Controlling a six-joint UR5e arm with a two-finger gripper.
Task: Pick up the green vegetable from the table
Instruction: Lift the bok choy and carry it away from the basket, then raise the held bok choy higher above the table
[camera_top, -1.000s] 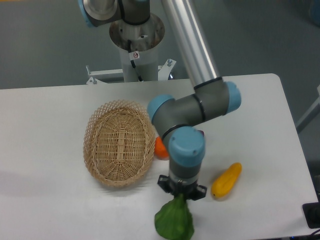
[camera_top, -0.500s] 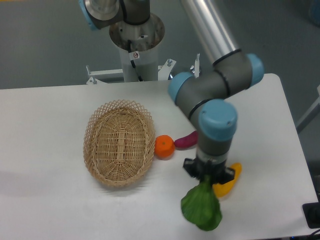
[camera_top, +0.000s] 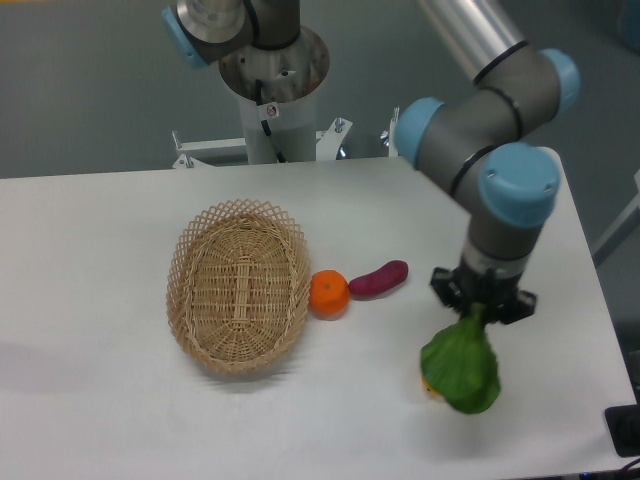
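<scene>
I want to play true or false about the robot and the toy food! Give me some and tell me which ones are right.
1. The gripper holds the green vegetable. True.
2. The wicker basket has the orange inside. False: the basket is empty and the orange sits beside it on the table.
3. The purple vegetable lies on the table right of the orange. True.
4. The green vegetable lies flat on the table. False: it hangs from the gripper.

Woven wicker basket (camera_top: 238, 300), smooth white table (camera_top: 120, 420)
</scene>
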